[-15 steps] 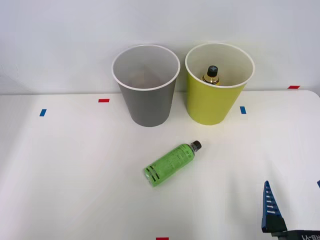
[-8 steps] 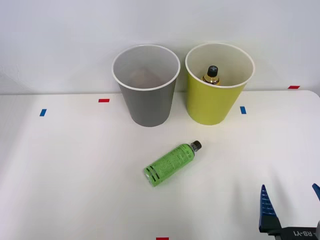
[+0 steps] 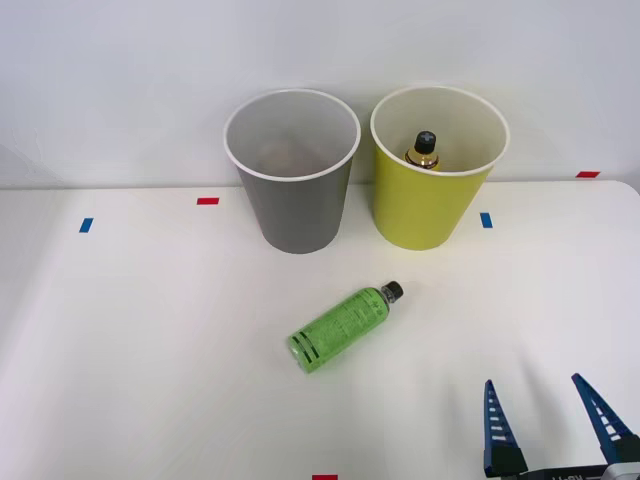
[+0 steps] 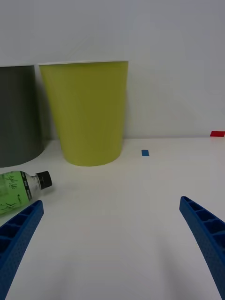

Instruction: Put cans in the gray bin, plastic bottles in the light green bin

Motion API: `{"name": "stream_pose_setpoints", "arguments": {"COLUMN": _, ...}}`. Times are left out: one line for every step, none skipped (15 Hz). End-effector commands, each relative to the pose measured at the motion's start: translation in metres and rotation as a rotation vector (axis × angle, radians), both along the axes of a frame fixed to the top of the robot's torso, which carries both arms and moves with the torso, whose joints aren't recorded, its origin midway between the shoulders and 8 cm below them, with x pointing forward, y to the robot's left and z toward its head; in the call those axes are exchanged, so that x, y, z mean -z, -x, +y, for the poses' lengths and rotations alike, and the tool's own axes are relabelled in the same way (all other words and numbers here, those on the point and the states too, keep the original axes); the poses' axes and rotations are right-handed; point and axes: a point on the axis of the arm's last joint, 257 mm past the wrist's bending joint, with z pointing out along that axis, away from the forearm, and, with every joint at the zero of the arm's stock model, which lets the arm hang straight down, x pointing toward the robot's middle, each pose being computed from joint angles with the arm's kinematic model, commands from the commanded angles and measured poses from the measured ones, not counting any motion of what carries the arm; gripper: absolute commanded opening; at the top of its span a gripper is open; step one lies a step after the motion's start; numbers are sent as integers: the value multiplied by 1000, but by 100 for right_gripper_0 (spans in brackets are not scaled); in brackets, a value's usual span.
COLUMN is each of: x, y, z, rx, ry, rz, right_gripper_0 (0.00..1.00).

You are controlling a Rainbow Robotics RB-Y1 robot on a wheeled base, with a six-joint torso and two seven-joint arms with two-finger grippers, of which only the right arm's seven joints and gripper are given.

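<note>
A slim green plastic bottle (image 3: 339,329) with a black cap lies on its side on the white table, cap pointing to the back right; the right wrist view catches its cap end (image 4: 21,190). Behind it stand the gray bin (image 3: 292,172) (image 4: 18,115) and, to its right, the light green bin (image 3: 436,167) (image 4: 86,111). A second bottle (image 3: 423,150) with a black cap and gold neck stands inside the light green bin. No can is visible; the gray bin's bottom is not clear. My right gripper (image 3: 537,387) (image 4: 111,208) is open at the front right, well right of the lying bottle, holding nothing.
Small red tape marks (image 3: 207,201) and blue tape marks (image 3: 485,220) dot the table (image 3: 150,340). A pale wall rises right behind the bins. Bare tabletop stretches to the left and between the gripper and the bottle.
My right gripper has shifted left into fuller view; both blue fingers now show spread apart. The bottle and the bins have stayed put.
</note>
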Motion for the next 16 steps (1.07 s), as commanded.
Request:
{"name": "stream_pose_setpoints", "arguments": {"x": -2, "y": 10, "z": 16, "rx": -41, "ry": 20, "rz": -15, "right_gripper_0": 100}}
{"name": "stream_pose_setpoints", "arguments": {"x": 0, "y": 13, "z": 18, "rx": -47, "ry": 28, "rz": -9, "right_gripper_0": 100}}
{"name": "stream_pose_setpoints", "arguments": {"x": 3, "y": 17, "z": 20, "rx": -50, "ry": 43, "rz": -2, "right_gripper_0": 100}}
{"name": "stream_pose_setpoints", "arguments": {"x": 5, "y": 20, "z": 23, "rx": -57, "ry": 57, "rz": 5, "right_gripper_0": 100}}
{"name": "stream_pose_setpoints", "arguments": {"x": 6, "y": 23, "z": 25, "rx": -54, "ry": 96, "rz": 4, "right_gripper_0": 100}}
{"name": "stream_pose_setpoints", "arguments": {"x": 9, "y": 26, "z": 24, "rx": -43, "ry": 139, "rz": 9, "right_gripper_0": 100}}
{"name": "stream_pose_setpoints", "arguments": {"x": 12, "y": 28, "z": 25, "rx": -38, "ry": 156, "rz": 16, "right_gripper_0": 100}}
{"name": "stream_pose_setpoints", "arguments": {"x": 18, "y": 31, "z": 23, "rx": -30, "ry": 180, "rz": 31, "right_gripper_0": 100}}
{"name": "stream_pose_setpoints", "arguments": {"x": 22, "y": 33, "z": 23, "rx": -22, "ry": 187, "rz": 32, "right_gripper_0": 100}}
{"name": "stream_pose_setpoints", "arguments": {"x": 29, "y": 36, "z": 21, "rx": -10, "ry": 195, "rz": 34, "right_gripper_0": 100}}
{"name": "stream_pose_setpoints", "arguments": {"x": 32, "y": 39, "z": 21, "rx": -5, "ry": 192, "rz": 31, "right_gripper_0": 100}}
{"name": "stream_pose_setpoints", "arguments": {"x": 36, "y": 43, "z": 24, "rx": -7, "ry": 184, "rz": 32, "right_gripper_0": 100}}
{"name": "stream_pose_setpoints", "arguments": {"x": 37, "y": 47, "z": 27, "rx": -11, "ry": 176, "rz": 26, "right_gripper_0": 100}}
{"name": "stream_pose_setpoints", "arguments": {"x": 37, "y": 49, "z": 29, "rx": -12, "ry": 165, "rz": 29, "right_gripper_0": 100}}
{"name": "stream_pose_setpoints", "arguments": {"x": 38, "y": 51, "z": 31, "rx": -10, "ry": 158, "rz": 29, "right_gripper_0": 100}}
{"name": "stream_pose_setpoints", "arguments": {"x": 33, "y": 52, "z": 33, "rx": -9, "ry": 149, "rz": 11, "right_gripper_0": 100}}
